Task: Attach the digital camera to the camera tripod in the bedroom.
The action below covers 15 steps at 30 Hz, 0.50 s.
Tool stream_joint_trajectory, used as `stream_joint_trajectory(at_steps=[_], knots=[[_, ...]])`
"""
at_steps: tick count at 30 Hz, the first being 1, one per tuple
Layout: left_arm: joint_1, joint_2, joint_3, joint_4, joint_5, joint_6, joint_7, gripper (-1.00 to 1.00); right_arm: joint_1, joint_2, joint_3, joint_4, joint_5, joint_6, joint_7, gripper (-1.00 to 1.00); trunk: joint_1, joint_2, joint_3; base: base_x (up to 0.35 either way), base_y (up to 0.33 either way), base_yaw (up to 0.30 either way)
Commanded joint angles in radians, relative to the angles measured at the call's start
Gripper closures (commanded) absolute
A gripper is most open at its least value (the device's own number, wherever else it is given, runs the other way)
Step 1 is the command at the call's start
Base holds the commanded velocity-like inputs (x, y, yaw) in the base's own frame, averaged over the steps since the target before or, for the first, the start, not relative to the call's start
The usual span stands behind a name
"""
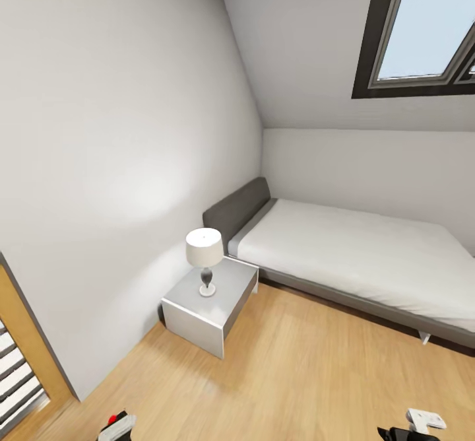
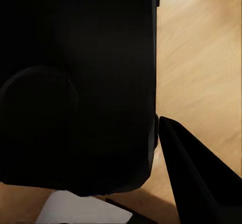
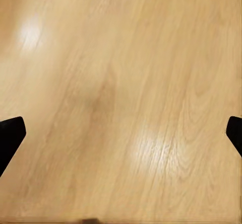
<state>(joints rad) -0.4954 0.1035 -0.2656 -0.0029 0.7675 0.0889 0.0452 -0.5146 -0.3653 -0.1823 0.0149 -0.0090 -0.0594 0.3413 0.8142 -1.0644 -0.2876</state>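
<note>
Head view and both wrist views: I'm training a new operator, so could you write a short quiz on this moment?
1. True or false: the lamp stands on the bed.
2. The right tool is: A) open over bare floor; B) shut on a tripod leg; C) shut on a lampshade.
3. Fill in: the round button on the digital camera is ____.

Key: 1 false, it stands on the nightstand; 2 A; 3 red.

Bright even daylight from the skylight [image 1: 425, 25], soft glare patches on the wood floor [image 3: 146, 143], wide-angle edge distortion
</note>
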Motion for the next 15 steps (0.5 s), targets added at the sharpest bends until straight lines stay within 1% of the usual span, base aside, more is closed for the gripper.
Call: stream_joint_trajectory(at_steps=[1, 2, 3, 4, 5, 8, 9, 10, 11, 12, 14, 15], knots=[[0.009, -0.002, -0.01, 0.002, 0.008, 0.0, 0.002, 1.0, 0.0, 0.004, -0.005, 0.007, 0.006, -0.011, -0.003, -1.0, -0.004, 0.006, 0.002, 0.0, 0.0, 0.0], [0.017, -0.003, -0.01, 0.002, 0.008, -0.001, 0.002, 1.0, 0.0, 0.005, -0.005, 0.009, 0.009, -0.013, -0.007, -1.0, -0.008, 0.013, 0.005, 0.0, 0.0, 0.0], [0.071, -0.007, -0.01, 0.005, 0.007, -0.008, 0.001, 1.0, 0.029, 0.009, -0.005, 0.016, 0.023, -0.015, -0.059, -1.0, -0.012, 0.02, 0.008, 0.0, 0.0, 0.0], [0.08, -0.007, -0.01, 0.005, 0.007, -0.008, 0.001, 1.0, 0.041, 0.01, -0.004, 0.017, 0.027, -0.015, -0.073, -1.0, -0.015, 0.027, 0.011, 0.0, 0.0, 0.0], [0.098, -0.009, -0.01, 0.005, 0.007, -0.009, 0.001, 1.0, 0.073, 0.011, -0.004, 0.018, 0.033, -0.017, -0.104, -1.0, -0.019, 0.034, 0.015, 0.0, 0.0, 0.0], [0.121, -0.015, -0.01, 0.006, 0.007, -0.011, 0.001, 1.0, 0.127, 0.02, -0.004, 0.018, 0.041, -0.02, -0.154, -1.0, -0.031, 0.055, 0.024, 0.0, 0.0, 0.0], [0.134, -0.019, -0.011, 0.006, 0.007, -0.011, 0.001, 1.0, 0.163, 0.035, -0.004, 0.018, 0.045, -0.022, -0.184, -1.0, -0.031, 0.055, 0.024, 0.0, 0.0, 0.0], [0.14, -0.022, -0.011, 0.006, 0.007, -0.011, 0.001, 1.0, 0.179, 0.045, -0.003, 0.019, 0.046, -0.023, -0.197, -1.0, -0.031, 0.055, 0.024, 0.0, 0.0, 0.0], [0.162, -0.039, -0.011, 0.006, 0.007, -0.012, 0.001, 1.0, 0.247, 0.105, -0.003, 0.019, 0.051, -0.028, -0.241, -1.0, -0.031, 0.055, 0.024, 0.0, 0.0, 0.0], [0.169, -0.047, -0.011, 0.006, 0.005, -0.012, 0.001, 1.0, 0.266, 0.128, -0.002, 0.019, 0.055, -0.033, -0.251, -1.0, -0.031, 0.055, 0.024, 0.0, 0.0, 0.0], [0.175, -0.055, -0.011, 0.006, 0.004, -0.012, 0.001, 1.0, 0.281, 0.148, -0.002, 0.019, 0.065, -0.038, -0.258, -1.0, -0.031, 0.055, 0.024, 0.0, 0.0, 0.0], [0.18, -0.063, -0.011, 0.006, 0.0, -0.013, 0.001, 1.0, 0.295, 0.163, -0.002, 0.019, 0.083, -0.043, -0.263, -1.0, -0.031, 0.055, 0.024, 0.0, 0.0, 0.0]])
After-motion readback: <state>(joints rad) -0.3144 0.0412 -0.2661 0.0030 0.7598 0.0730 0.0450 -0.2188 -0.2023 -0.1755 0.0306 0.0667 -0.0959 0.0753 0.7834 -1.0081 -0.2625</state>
